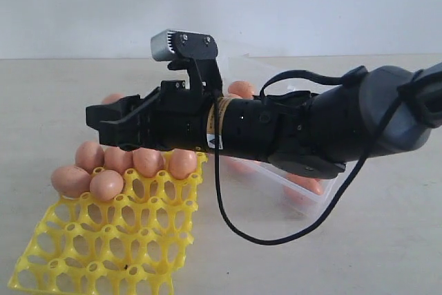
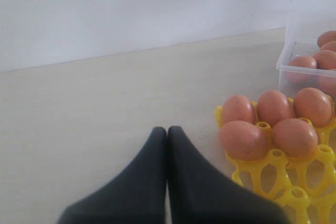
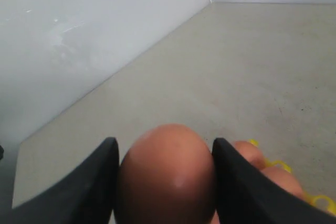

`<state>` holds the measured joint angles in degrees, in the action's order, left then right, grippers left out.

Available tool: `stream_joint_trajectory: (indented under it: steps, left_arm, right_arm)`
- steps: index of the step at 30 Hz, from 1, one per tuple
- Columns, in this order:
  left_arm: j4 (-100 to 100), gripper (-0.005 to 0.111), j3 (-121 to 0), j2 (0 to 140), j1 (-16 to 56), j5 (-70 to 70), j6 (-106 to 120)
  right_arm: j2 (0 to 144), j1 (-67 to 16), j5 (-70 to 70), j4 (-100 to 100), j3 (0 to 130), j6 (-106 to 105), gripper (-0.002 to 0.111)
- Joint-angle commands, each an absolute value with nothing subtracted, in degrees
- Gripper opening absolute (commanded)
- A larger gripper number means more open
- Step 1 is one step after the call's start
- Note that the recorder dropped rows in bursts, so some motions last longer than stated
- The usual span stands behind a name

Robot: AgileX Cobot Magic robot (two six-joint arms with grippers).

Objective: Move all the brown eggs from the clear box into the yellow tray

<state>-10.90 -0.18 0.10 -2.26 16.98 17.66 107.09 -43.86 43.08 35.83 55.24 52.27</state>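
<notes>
Your egg (image 3: pixel 167 182) is pinched between the right gripper's (image 3: pixel 164 148) fingers, hanging just above the tray's (image 1: pixel 103 240) filled end. Several eggs (image 1: pixel 131 162) sit in its cups, and more lie in the box (image 1: pixel 307 188) beside the tray. Your left gripper (image 2: pixel 167 130) is closed and empty, near the tray.

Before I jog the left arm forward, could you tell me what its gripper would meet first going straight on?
The way looks free: ahead of the shut left gripper lies only bare table, then probably the white wall. The yellow tray and brown eggs sit beside that line.
</notes>
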Motion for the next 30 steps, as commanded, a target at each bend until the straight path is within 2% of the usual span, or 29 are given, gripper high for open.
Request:
stream_joint_trajectory:
  steps: [1, 19, 30]
  left_arm:
    - [-10.9, -0.004, 0.0, 0.0, -1.9, 16.5, 17.9]
    - [-10.9, -0.004, 0.0, 0.0, -1.9, 16.5, 17.9]
    - [-10.9, -0.004, 0.0, 0.0, -1.9, 16.5, 17.9]
  right_arm:
    - [108.2, -43.3, 42.9, 36.4, 55.0, 49.9, 0.000]
    - [116.5, -43.8, 39.9, 38.0, 55.6, 41.3, 0.000]
    - [116.7, -43.9, 39.3, 37.7, 55.6, 40.7, 0.000]
